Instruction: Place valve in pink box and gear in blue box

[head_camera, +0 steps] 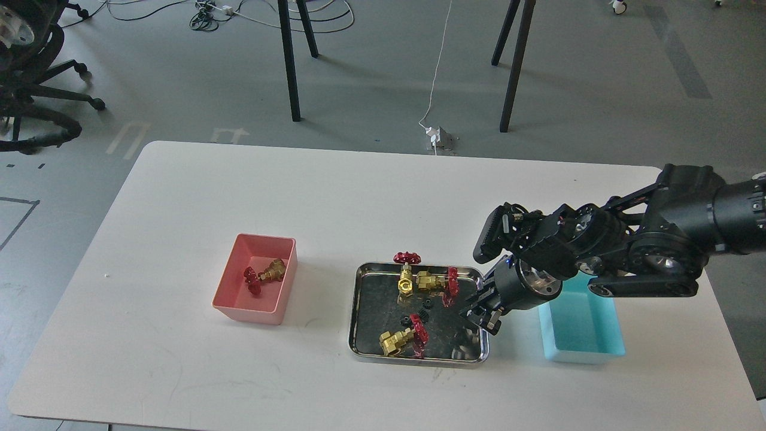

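Observation:
The pink box (245,312) stands left of centre and holds one brass valve (272,270) with a red handwheel. The steel tray (354,311) holds three more valves (406,281) (428,280) (392,341) and a few tiny black gears (424,314). The blue box (579,335) stands right of the tray and looks empty. My right gripper (483,315) hangs above the tray's right edge, between the tray and the blue box. Its dark fingers are close together; I cannot make out a gear between them. My left gripper is out of view.
The white table (179,371) carries only the two boxes and the tray. My right arm (646,251) reaches in from the right over the far end of the blue box. Chair and table legs stand on the floor beyond the far edge.

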